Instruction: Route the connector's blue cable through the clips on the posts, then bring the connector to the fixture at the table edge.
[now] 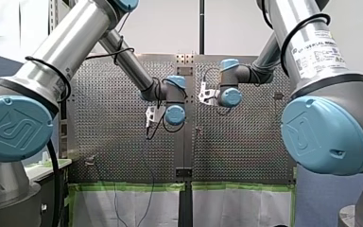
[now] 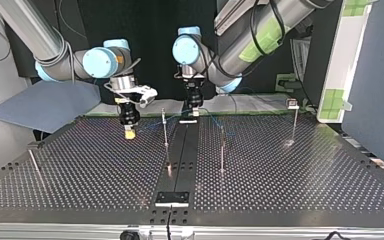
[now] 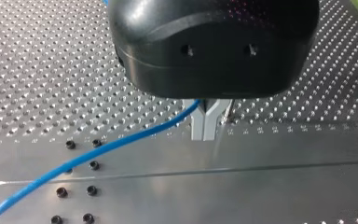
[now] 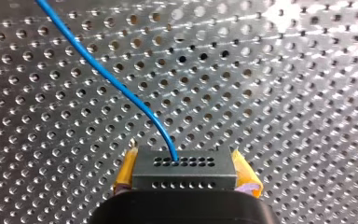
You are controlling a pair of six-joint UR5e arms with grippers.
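At ten o'clock on the table (image 2: 290, 180) in the top view, my right claw (image 2: 129, 131) pinches the connector (image 4: 184, 179) by its sides, leaving its cable (image 3: 98, 149) free to trail. At twelve, my left claw (image 3: 207, 127) nips that cable, probably to steer it toward the posts (image 2: 165, 131).

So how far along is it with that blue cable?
Early on. Done: both grasps are made. My right gripper holds the connector between its yellow pads, and my left gripper's fingers pinch the blue cable. In hand: apparently starting the routing. Left: I can't see the cable in any clip on the posts, and the connector is far from the fixture at the edge of the table.
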